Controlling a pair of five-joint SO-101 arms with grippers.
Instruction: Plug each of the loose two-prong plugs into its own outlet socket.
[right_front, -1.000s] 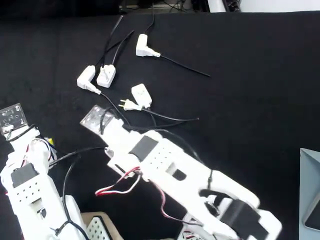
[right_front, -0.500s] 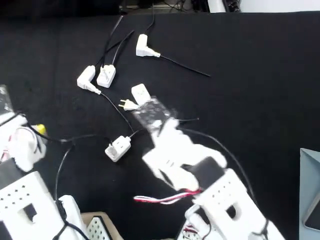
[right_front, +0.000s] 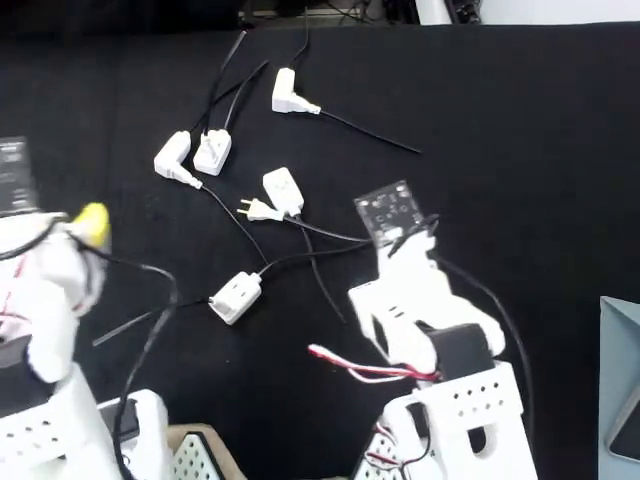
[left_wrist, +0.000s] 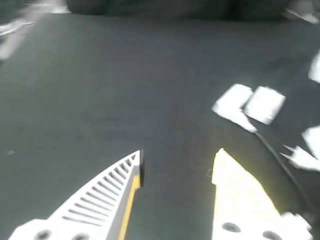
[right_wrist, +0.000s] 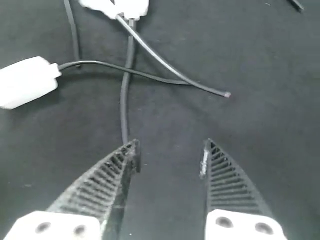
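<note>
Where the black table (right_front: 520, 150) spreads out in the high view, six white fittings lie on it, three plugs and three socket blocks. They sit left of centre, each on a black cord.

- **Bare-pronged plug** (right_front: 256, 209): it lies near the middle with its two prongs pointing left, just beside the middle socket block (right_front: 283, 187).
- **Left angled plug** (right_front: 171, 156) and **left socket block** (right_front: 212, 152): they sit side by side farther back. I cannot tell whether they touch.
- **Far angled plug** (right_front: 287, 93): it lies alone near the back, apart from any socket.
- **Near socket block** (right_front: 236, 296): it sits closest to the arms, by itself.

Black cords (right_front: 310, 262) cross one another between the middle fittings and the right arm (right_front: 430, 330). In the right wrist view one cord (right_wrist: 124, 105) runs toward the gap between the fingers, and a loose cord end (right_wrist: 227, 94) lies just ahead.

The right gripper (right_wrist: 170, 150) hangs over bare cloth with its black jaws about half open and holding nothing. The left gripper (left_wrist: 180, 155), at the table's left side, is partly open and holds nothing.

A circuit board (right_front: 388, 210) rides on the right arm's wrist. A grey box (right_front: 620, 380) sits at the right edge.
</note>
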